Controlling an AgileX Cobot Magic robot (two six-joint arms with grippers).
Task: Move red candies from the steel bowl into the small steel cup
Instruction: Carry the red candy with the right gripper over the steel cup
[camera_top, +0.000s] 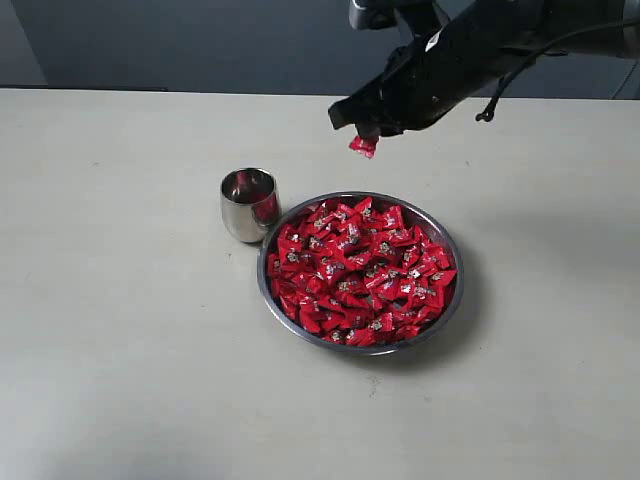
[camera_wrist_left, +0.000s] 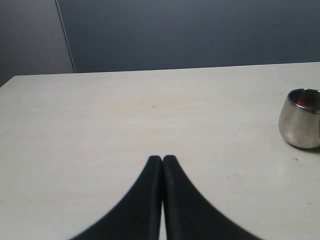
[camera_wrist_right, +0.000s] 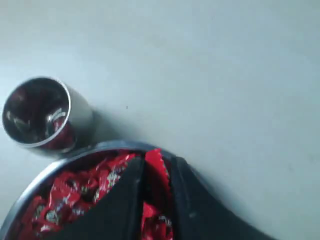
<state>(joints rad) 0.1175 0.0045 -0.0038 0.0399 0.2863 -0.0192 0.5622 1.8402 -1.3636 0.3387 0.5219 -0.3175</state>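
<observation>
Bare tabletop (camera_top: 120, 350) spreads wide to the left, right and front of the bowl (camera_top: 263, 278). The cup (camera_top: 249, 203) stands just beside the bowl's rim, leaving no way between them; its mouth is uncovered above. The right hand (camera_top: 362, 130), pinching a candy (camera_top: 363, 147), hangs clear above the bowl's far edge. The left hand (camera_wrist_left: 162, 159), fingers together, faces bare tabletop.

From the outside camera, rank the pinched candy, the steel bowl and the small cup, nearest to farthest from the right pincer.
1. Red candy, held in the right pincer.
2. Steel bowl, just below it.
3. Small steel cup, farther left.
</observation>
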